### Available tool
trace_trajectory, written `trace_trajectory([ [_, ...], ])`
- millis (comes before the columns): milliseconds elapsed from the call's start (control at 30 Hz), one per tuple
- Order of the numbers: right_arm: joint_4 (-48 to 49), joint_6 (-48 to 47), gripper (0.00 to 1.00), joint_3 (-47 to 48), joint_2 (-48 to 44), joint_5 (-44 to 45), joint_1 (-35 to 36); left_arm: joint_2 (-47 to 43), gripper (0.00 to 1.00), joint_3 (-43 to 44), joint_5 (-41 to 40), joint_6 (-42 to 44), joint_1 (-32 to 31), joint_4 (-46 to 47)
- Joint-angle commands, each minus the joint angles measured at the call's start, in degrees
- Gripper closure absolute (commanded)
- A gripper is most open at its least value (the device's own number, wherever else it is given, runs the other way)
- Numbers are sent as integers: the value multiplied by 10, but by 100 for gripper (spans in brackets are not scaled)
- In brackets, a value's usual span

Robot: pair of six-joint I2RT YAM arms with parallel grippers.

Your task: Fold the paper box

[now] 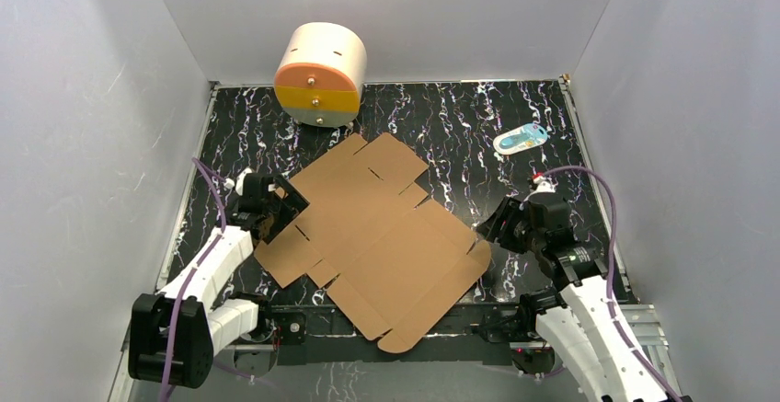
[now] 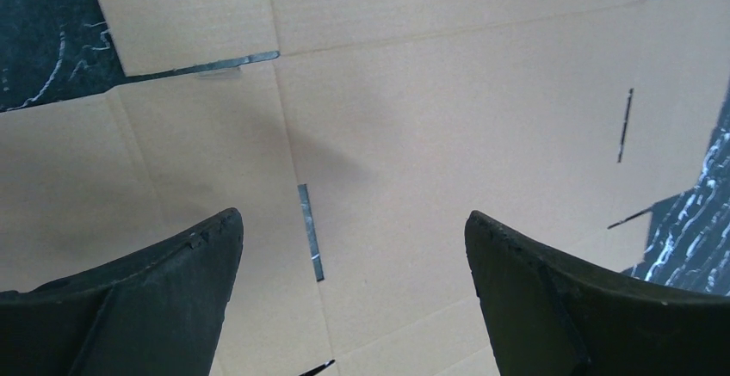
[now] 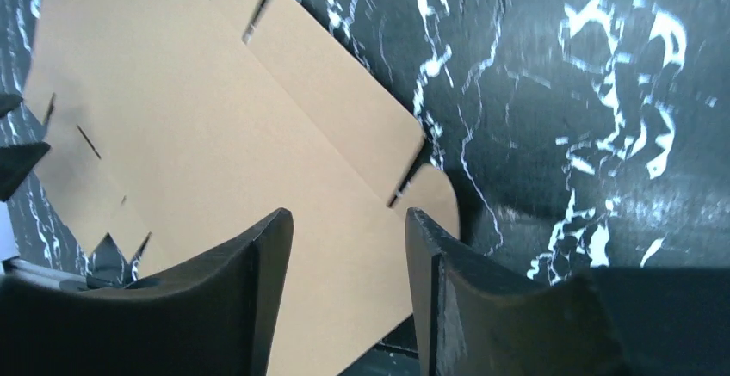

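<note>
The paper box (image 1: 377, 232) is a flat brown die-cut cardboard sheet with flaps and slots, lying diagonally on the black marbled table. My left gripper (image 1: 287, 207) is open over the sheet's left flaps; its wrist view shows bare cardboard (image 2: 413, 118) between the wide-spread fingers (image 2: 172, 290). My right gripper (image 1: 492, 227) is open at the sheet's right edge, near a rounded flap (image 3: 344, 101), its fingers (image 3: 250, 281) apart over the cardboard. Neither gripper holds anything.
A round cream drum (image 1: 321, 74) with orange and yellow drawers stands at the back left, close to the sheet's far corner. A small blue and white packet (image 1: 521, 138) lies at the back right. Grey walls enclose the table on three sides.
</note>
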Motion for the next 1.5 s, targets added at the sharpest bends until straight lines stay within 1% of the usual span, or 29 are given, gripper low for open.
trace_trajectory([
  [0,62,-82,35,71,22,17,-2,-7,2,15,-47,1,3,-30],
  [67,102,-91,30,80,53,-12,-2,-22,2,10,-69,-3,3,-31],
  [133,181,-117,22,80,99,-79,-2,-29,2,5,-82,-12,3,-32],
  [167,224,-125,20,82,129,-102,-2,-28,3,4,-87,-18,3,-32],
  [233,280,-145,18,95,220,-145,-2,-20,3,-2,-96,-27,3,-25],
  [300,320,-153,16,117,296,-170,0,-1,3,-6,-98,-30,3,-12],
  [367,387,-159,13,127,363,-205,2,23,3,-6,-97,-32,3,-1],
  [433,432,-160,10,139,425,-234,6,44,3,-7,-96,-28,3,12],
  [500,453,-166,8,156,483,-248,12,63,3,-7,-98,-24,3,23],
  [567,455,-170,7,164,530,-253,15,79,3,-7,-91,-20,3,37],
  [667,437,-170,7,163,571,-242,16,107,3,-2,-70,-11,2,60],
  [767,414,-170,6,147,575,-225,16,145,3,9,-51,-3,0,75],
  [900,378,-173,5,112,551,-208,16,196,4,30,-22,16,-8,100],
  [1000,351,-164,4,76,524,-213,16,238,4,56,-6,31,-24,116],
  [1133,334,-139,4,22,471,-231,22,276,4,81,22,46,-47,134],
  [1167,330,-131,5,10,453,-234,24,283,5,86,31,51,-55,155],
  [1267,322,-103,5,-23,390,-234,32,306,4,102,59,66,-74,178],
  [1367,299,-94,5,-26,334,-205,35,318,5,115,88,78,-86,206],
  [1467,279,-118,5,0,303,-152,35,319,4,134,102,94,-87,223],
])
